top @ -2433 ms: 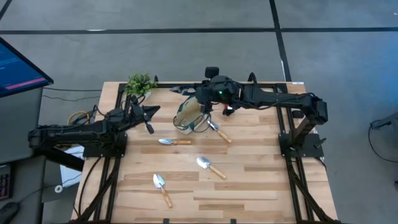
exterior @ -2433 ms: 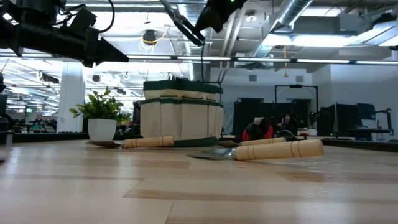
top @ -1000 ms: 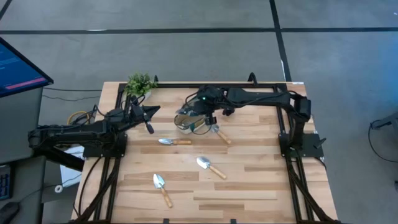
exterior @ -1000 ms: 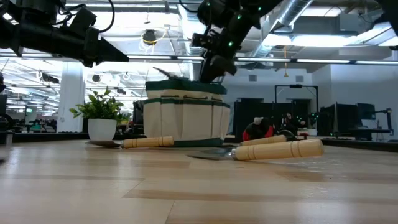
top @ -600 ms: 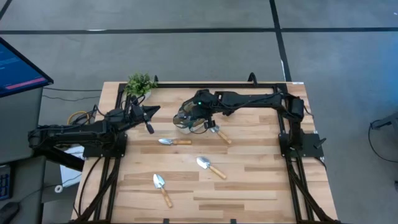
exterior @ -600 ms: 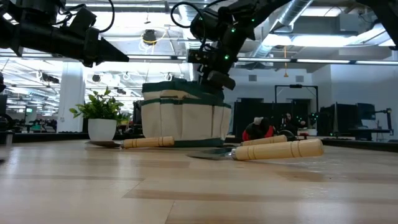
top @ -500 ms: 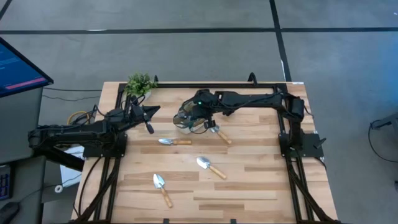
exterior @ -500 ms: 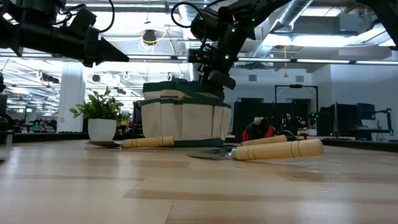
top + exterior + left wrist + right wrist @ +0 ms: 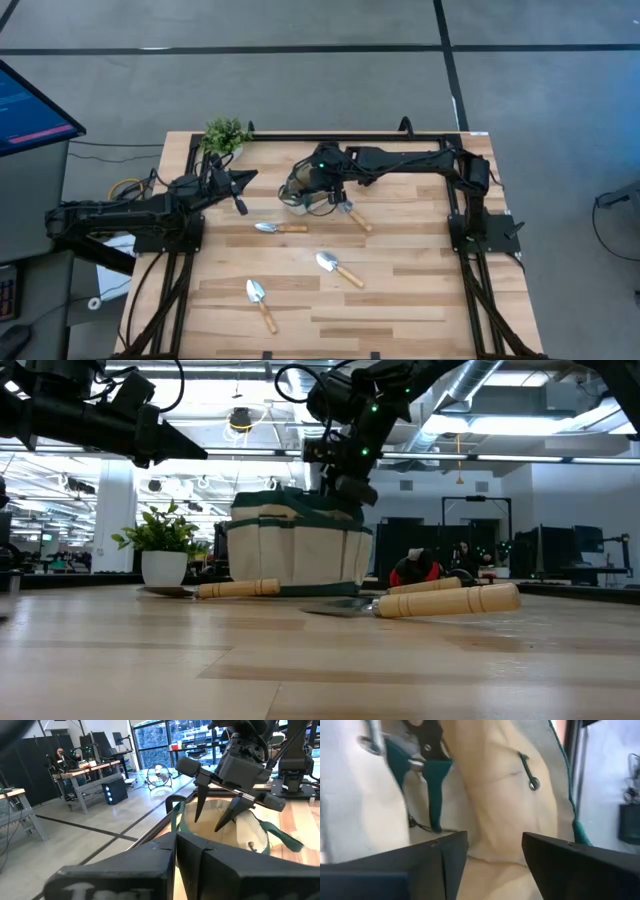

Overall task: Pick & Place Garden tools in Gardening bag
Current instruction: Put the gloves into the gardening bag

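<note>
Right wrist view shows the right gripper (image 9: 492,851) with its fingers spread apart and holding nothing, pointed down into the gardening bag (image 9: 505,795); dark-handled pruning shears (image 9: 427,740) lie inside against the fabric wall. In the left wrist view the same two fingers stand parted just over the bag's mouth.

In the high view the right gripper (image 9: 322,178) sits over the gardening bag (image 9: 300,190), which stands at about 12 o'clock from the table's centre. The left gripper (image 9: 240,190) hovers at 9 o'clock of the bag, well apart from it; its fingers appear closed together and empty.

Handling, as a judgement: the bag is soft fabric and will likely deform or shift if pushed, so tools should be lowered through the open mouth. The trowels look stiff and light; the wooden handle is the better place to grip, since the metal blade is thin and probably slippery.

Count, high view:
- Trowels on the table: four. One (image 9: 352,214) lies touching or just beside the bag at its 4 o'clock; one (image 9: 280,228) at 6 o'clock of the bag; one (image 9: 338,267) near the table's centre; one (image 9: 260,304) toward 7 o'clock.
- Shears: one pair, inside the bag.
- Bags: one.
- Potted plant (image 9: 226,134): one, at the 11 o'clock corner.

A small red-and-black item cannot be made out.
</note>
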You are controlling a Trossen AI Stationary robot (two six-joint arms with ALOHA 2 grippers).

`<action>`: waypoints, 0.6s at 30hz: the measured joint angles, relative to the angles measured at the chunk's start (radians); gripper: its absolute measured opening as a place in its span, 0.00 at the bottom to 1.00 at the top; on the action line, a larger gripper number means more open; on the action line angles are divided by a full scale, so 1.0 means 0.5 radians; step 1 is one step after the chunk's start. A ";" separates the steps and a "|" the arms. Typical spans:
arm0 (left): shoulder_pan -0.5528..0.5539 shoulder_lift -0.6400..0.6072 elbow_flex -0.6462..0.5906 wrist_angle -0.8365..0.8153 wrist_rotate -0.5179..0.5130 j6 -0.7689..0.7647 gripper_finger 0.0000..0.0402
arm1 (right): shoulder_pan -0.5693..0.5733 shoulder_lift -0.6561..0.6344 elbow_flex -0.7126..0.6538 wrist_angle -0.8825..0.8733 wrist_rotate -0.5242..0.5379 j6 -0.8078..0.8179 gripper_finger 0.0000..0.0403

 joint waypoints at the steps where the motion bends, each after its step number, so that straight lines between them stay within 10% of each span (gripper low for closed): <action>1: 0.000 0.000 0.000 0.000 0.000 0.000 0.00 | 0.000 0.000 0.003 -0.007 0.025 -0.008 0.46; 18: 0.000 0.000 0.000 0.000 0.000 -0.001 0.00 | 0.011 -0.001 0.586 -0.464 0.059 -0.021 0.40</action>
